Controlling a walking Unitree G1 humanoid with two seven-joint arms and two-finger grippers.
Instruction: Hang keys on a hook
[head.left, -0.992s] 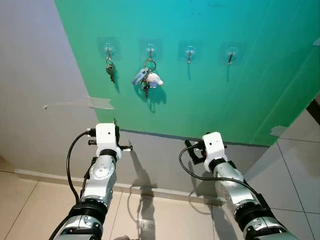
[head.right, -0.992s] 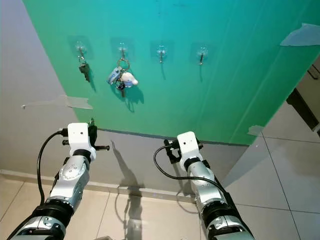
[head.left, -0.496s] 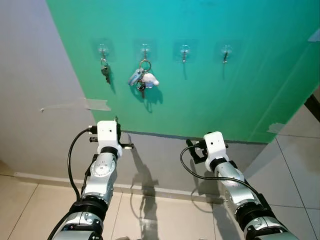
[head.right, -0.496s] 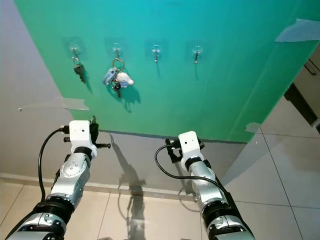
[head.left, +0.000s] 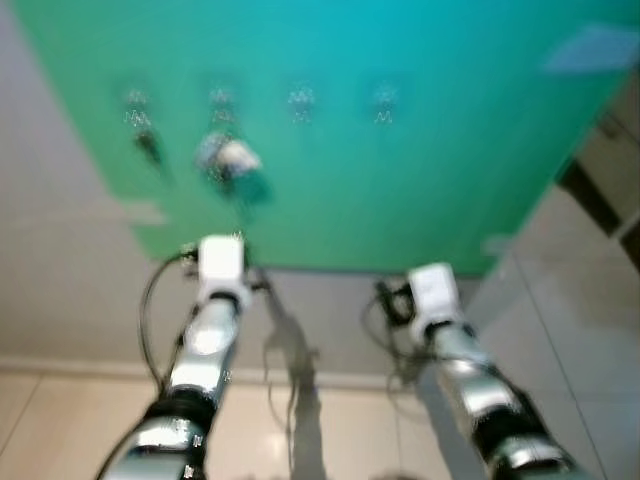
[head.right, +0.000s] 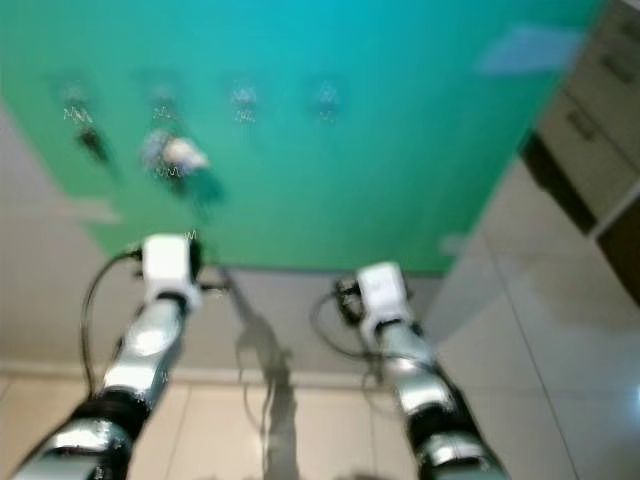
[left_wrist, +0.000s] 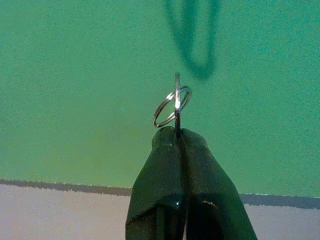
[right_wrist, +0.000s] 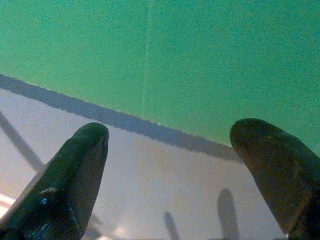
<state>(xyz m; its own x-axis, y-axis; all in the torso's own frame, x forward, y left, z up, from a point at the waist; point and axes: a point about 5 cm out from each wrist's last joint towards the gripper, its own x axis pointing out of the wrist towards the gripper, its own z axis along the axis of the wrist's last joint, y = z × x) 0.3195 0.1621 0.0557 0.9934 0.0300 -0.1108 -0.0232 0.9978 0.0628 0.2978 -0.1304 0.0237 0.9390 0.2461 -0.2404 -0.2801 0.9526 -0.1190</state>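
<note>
The left gripper (left_wrist: 178, 134) has its fingers pressed together on a thin key ring (left_wrist: 172, 106) held before the green panel (left_wrist: 75, 75), the right gripper (right_wrist: 170, 145) gapes wide with nothing between its fingers, and blurred hooks (head.left: 301, 100) sit higher up.

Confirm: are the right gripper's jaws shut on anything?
No. In the right wrist view the right gripper has its jaws spread wide apart, with just the green wall and grey strip showing between them.
</note>
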